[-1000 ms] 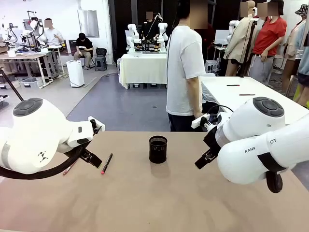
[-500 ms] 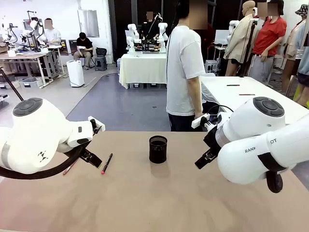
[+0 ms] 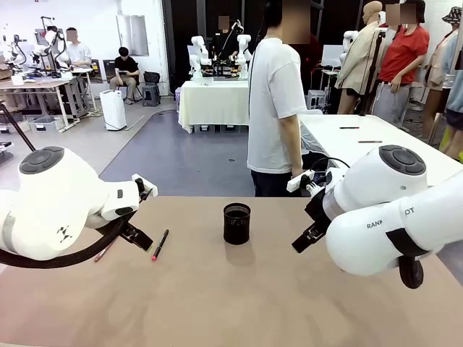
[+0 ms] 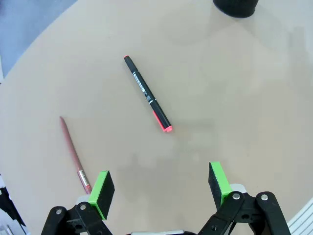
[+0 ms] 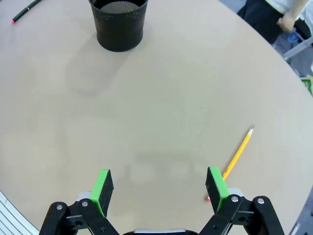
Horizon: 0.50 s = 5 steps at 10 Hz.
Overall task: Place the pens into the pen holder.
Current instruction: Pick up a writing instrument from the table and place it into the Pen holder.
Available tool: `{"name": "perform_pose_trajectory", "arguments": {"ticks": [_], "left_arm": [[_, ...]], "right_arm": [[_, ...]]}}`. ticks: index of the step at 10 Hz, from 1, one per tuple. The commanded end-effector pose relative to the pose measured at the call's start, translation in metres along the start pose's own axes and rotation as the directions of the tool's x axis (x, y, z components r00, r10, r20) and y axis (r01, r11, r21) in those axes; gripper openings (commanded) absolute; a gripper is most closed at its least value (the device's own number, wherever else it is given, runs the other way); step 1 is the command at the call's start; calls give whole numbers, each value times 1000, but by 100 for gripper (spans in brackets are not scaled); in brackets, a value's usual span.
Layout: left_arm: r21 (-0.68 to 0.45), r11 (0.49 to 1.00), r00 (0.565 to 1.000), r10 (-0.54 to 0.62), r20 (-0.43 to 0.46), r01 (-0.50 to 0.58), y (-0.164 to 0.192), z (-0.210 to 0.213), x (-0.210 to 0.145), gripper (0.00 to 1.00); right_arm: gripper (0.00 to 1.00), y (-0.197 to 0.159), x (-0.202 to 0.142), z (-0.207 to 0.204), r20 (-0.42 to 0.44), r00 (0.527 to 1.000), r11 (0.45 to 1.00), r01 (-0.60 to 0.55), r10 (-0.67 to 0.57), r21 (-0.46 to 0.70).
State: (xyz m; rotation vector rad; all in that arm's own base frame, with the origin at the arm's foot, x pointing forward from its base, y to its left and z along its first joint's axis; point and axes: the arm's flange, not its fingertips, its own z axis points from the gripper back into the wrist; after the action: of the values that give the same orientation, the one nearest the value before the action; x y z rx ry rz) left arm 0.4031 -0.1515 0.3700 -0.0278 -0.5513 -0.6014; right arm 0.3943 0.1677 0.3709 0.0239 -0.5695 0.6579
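1. Tan round table (image 3: 231, 303): every item sits on it.
2. Left gripper (image 4: 160, 185): jaws spread wide, holding nothing, above the tabletop.
3. Right gripper (image 5: 159, 187): jaws equally wide, empty.
4. Black cylindrical mesh pen holder (image 3: 236, 223): upright mid-table, between the arms.
5. Black pen with red tip (image 4: 147, 94): flat, ahead of the left gripper.
6. Reddish-brown pencil (image 4: 73, 154): flat, near the left gripper.
7. Yellow pencil (image 5: 238, 154): flat, just beside the right gripper.

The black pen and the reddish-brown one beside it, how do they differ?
The black pen is thicker, with red ends and white print; the reddish-brown pen is thinner and mostly one colour. The black pen lies nearer the pen holder; the reddish-brown pen lies farther out. Both lie flat on the table, untouched.
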Motion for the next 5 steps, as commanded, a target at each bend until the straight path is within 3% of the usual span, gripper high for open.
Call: {"name": "perform_pose_trajectory", "arguments": {"ticks": [1,5], "left_arm": [[0,1000,1000,0,0,0,0,0,0,100],[0,1000,1000,0,0,0,0,0,0,100]], "right_arm": [[100,0,0,0,0,1000,1000,0,0,0],[100,0,0,0,0,1000,1000,0,0,0]]}}
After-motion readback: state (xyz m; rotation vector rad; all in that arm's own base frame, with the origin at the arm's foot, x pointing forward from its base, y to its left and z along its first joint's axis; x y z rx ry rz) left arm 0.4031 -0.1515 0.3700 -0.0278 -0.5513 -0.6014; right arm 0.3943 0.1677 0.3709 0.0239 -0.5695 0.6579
